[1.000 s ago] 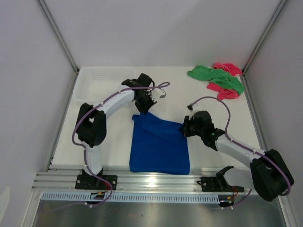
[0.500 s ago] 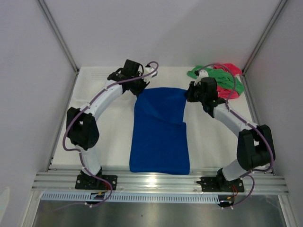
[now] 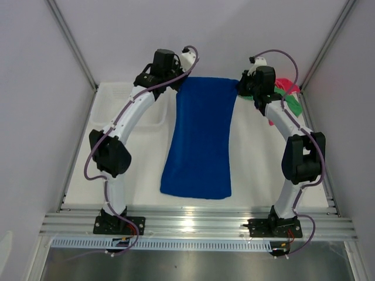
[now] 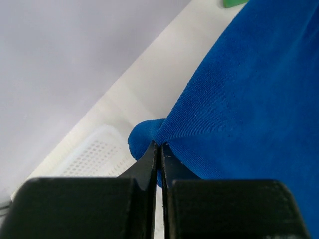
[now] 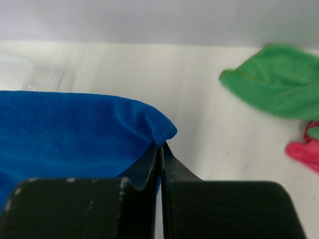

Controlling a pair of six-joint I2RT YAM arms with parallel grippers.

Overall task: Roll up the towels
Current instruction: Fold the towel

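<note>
The royal blue towel (image 3: 202, 134) is stretched out lengthwise from the table's near edge to the far side. My left gripper (image 3: 177, 80) is shut on its far left corner (image 4: 149, 137). My right gripper (image 3: 240, 86) is shut on its far right corner (image 5: 162, 130). Both far corners are held up off the table. The green towel (image 3: 291, 100) and the pink towel (image 3: 284, 85) lie bunched at the far right, partly behind my right arm. The green towel (image 5: 279, 82) and a bit of the pink one (image 5: 304, 152) show in the right wrist view.
A white plastic basket (image 3: 111, 108) stands at the far left, partly under my left arm; its mesh wall shows in the left wrist view (image 4: 94, 157). Grey walls close in the back and sides. A metal rail (image 3: 193, 225) runs along the near edge.
Both grippers have carried the blue towel's folded-over far edge away from me to the back of the table, so the towel is now unfolded and stretched long.
</note>
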